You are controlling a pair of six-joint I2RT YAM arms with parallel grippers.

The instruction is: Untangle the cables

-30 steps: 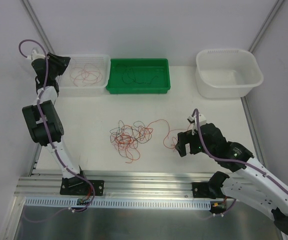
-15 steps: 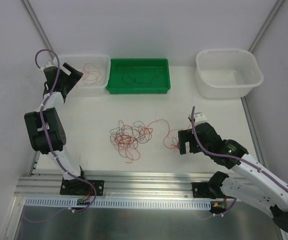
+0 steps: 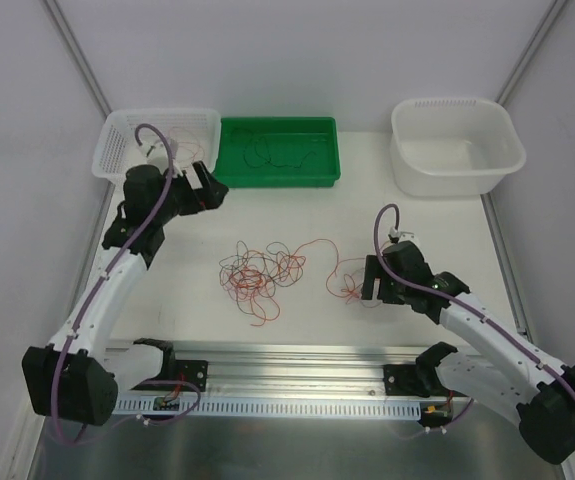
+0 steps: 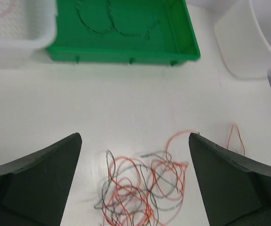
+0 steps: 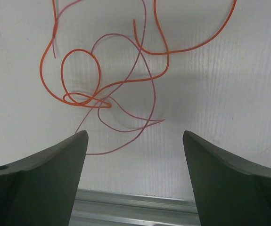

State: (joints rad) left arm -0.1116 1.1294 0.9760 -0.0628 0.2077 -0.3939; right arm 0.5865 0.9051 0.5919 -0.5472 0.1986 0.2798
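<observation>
The cables [image 3: 261, 272] lie as a loose tangle of orange-red, pinkish and dark wires at the table's middle. One orange strand runs right from it to a small cluster of loops [image 3: 347, 287]. My left gripper [image 3: 207, 186] hangs open above the table, between the tangle and the trays; in its wrist view the tangle [image 4: 144, 183] lies below and between the spread fingers of the gripper [image 4: 134, 136]. My right gripper [image 3: 375, 285] stands open just right of the small cluster. Its wrist view shows orange loops [image 5: 86, 100] and a pink strand ahead of the empty gripper [image 5: 134, 134].
A white basket [image 3: 107, 150] with pinkish wires sits at the back left. Beside it stands a green tray [image 3: 277, 180] with dark wires. A white tub [image 3: 452, 180] is at the back right. An aluminium rail [image 3: 267, 360] runs along the near edge.
My left arm has swung from over the white basket down and right toward the table's middle, and its gripper has opened. The right gripper has edged closer to the small loops.
</observation>
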